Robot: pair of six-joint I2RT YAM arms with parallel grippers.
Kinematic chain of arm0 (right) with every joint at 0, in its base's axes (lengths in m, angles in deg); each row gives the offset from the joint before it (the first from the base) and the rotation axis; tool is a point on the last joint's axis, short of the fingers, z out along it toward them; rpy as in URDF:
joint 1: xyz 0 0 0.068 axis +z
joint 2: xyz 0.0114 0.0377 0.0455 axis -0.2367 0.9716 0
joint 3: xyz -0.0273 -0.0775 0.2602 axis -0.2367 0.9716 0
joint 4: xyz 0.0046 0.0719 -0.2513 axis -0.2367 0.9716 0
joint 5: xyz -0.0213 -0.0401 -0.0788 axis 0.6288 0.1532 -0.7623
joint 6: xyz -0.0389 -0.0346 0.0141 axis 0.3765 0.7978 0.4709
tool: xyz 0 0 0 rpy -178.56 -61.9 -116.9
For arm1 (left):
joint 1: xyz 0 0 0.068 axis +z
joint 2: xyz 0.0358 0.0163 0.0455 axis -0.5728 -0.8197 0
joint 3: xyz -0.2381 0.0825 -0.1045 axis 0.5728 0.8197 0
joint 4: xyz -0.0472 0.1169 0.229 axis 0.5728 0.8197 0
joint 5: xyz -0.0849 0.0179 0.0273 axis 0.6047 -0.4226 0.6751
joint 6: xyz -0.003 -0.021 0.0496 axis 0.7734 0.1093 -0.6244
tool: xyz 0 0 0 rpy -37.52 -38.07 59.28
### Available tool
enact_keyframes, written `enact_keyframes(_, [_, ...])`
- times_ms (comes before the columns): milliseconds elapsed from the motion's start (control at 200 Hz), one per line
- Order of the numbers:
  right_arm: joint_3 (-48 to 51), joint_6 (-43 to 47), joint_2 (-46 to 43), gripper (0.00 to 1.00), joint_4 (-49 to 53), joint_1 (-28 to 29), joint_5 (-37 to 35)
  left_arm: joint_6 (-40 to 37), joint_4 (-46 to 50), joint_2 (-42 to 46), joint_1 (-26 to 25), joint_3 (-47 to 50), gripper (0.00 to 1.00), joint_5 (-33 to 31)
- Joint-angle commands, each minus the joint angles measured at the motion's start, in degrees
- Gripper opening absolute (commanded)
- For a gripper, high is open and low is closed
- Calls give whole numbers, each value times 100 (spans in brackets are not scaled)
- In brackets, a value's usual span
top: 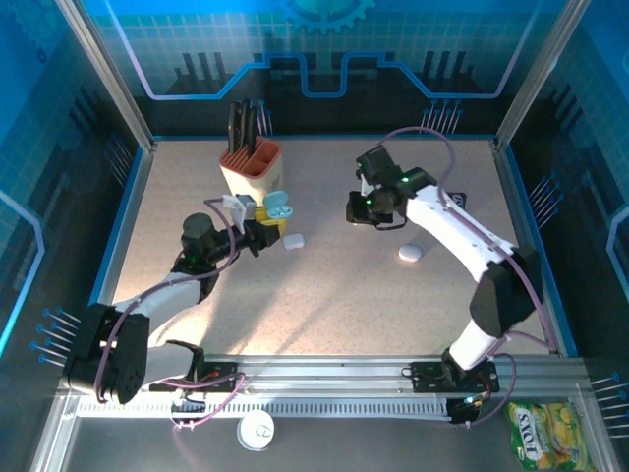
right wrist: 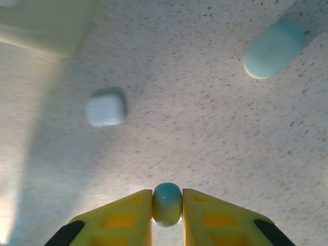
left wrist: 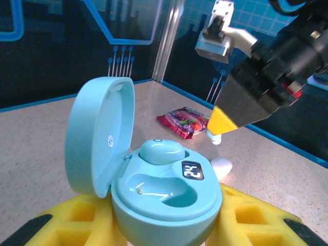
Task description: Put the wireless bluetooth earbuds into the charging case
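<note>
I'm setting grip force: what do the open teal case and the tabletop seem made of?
Open teal case: likely hard plastic, smooth and glossy; sharp light reflections sit in its wells. Tabletop: matte, beige with fine dark speckles; laminate or stone-look, cannot tell which.

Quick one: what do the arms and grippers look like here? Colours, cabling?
Left arm and right arm: white links, black joints, lilac cables looped alongside. Green lights at the right wrist. Right gripper: yellow fingers, square recesses, black rear ends.
</note>
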Motion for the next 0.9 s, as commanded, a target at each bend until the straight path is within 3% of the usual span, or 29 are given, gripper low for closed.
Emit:
enact_keyframes(0, [304, -595, -498, 21, -408, -115, 1073, -381, -137, -217, -271, -408, 35, -184])
enact_keyframes(315, [318, -1138, -1178, 21, -986, -66, 1836, -742, -98, -774, -867, -1052, 34, -379])
enact_keyframes(565, [-246, -1072, -927, 22, -1126, 211, 1833, -1058, 132, -929, -1274, -1372, 34, -617])
enact_keyframes(895, [-727, -1033, -455, 22, -1215, 341, 2007, -1228, 267, -917, -1400, -1479, 34, -696])
